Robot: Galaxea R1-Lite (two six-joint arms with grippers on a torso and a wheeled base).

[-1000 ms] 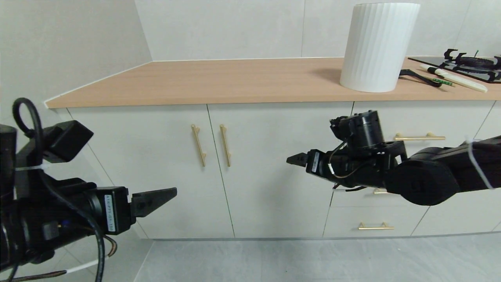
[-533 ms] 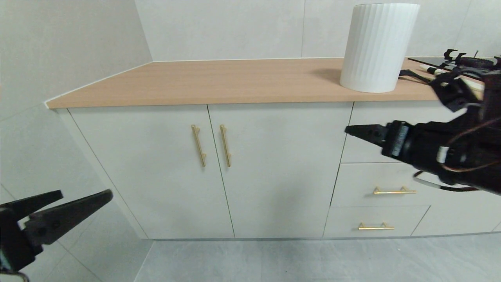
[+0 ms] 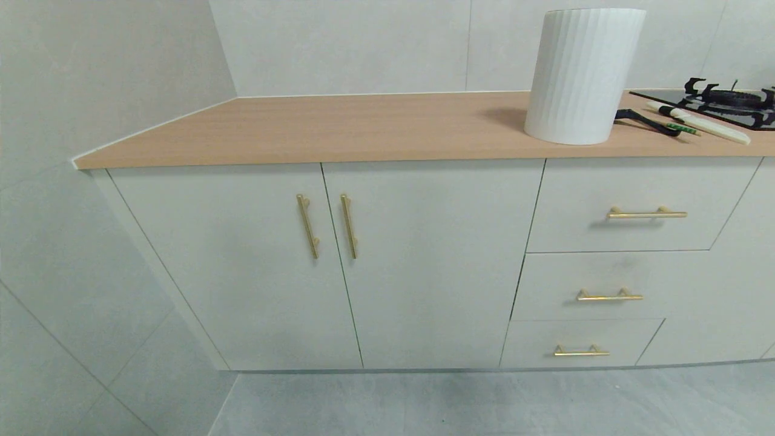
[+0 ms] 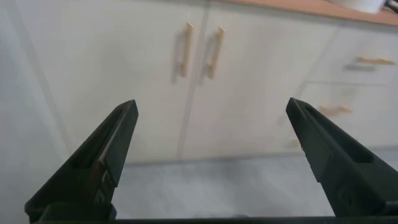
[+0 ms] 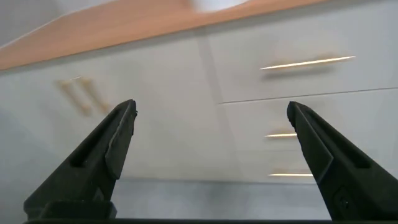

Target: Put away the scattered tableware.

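Scattered utensils lie on the wooden countertop (image 3: 339,130) at the far right: a black-handled utensil (image 3: 645,120), a thin green stick (image 3: 683,128) and a long cream-coloured utensil (image 3: 702,122). A tall white ribbed container (image 3: 580,75) stands just left of them. My left gripper (image 4: 211,112) is open, low in front of the cabinet doors (image 4: 199,74), with nothing between its fingers. My right gripper (image 5: 211,112) is open too, facing the drawer fronts (image 5: 298,68), and holds nothing.
A black stove grate (image 3: 729,100) sits at the counter's far right. Below the counter are two doors with gold handles (image 3: 327,225) and three drawers (image 3: 629,254) with gold pulls. A wall closes off the left side. Grey floor (image 3: 484,402) runs in front.
Both arms have drawn back out of the head view, the left to the lower left, the right to the right. The left gripper's fingers stayed open.
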